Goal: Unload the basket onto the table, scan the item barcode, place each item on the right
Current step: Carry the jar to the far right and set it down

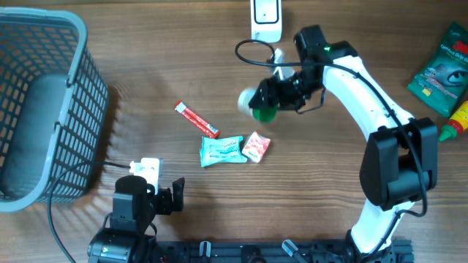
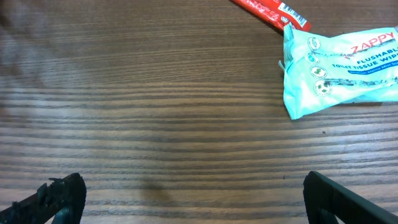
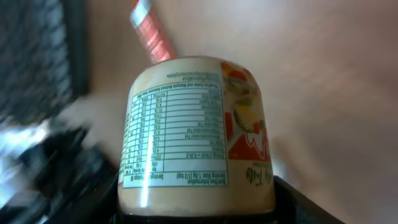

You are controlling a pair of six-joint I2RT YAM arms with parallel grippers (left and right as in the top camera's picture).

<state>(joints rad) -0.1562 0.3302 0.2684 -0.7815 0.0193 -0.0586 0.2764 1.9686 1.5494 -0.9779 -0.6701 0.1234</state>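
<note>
Overhead view: the right gripper (image 1: pixel 262 102) pinches the cream-coloured round plastic pot with a printed nutrition label (image 3: pixel 196 130) across its body. It holds the pot clear of the wooden table (image 1: pixel 146 88), near the white upright device at the far edge (image 1: pixel 265 17), which we take for the scanner.

Procedure for the step in hand:
1. The right wrist view shows only the nutrition panel and a fruit picture; we see no barcode. We judge that the pot needs turning about its axis until the code faces the scanner window.
2. Present the code squarely and hold it steady. The pot looks blurred in the overhead view.
3. Avoid squeezing further; a thin-walled pot may deform.

The left gripper (image 2: pixel 196 199) is spread wide at the near left, holding nothing.

Containers:
- The pot is closed; its contents are hidden.
- At the far left stands the grey plastic mesh basket (image 1: pixel 84 109). We make out no item inside it.
- The teal wipes packet (image 2: pixel 342 68) and the red stick sachet (image 2: pixel 270 12) lie on the table, outside any container.
</note>
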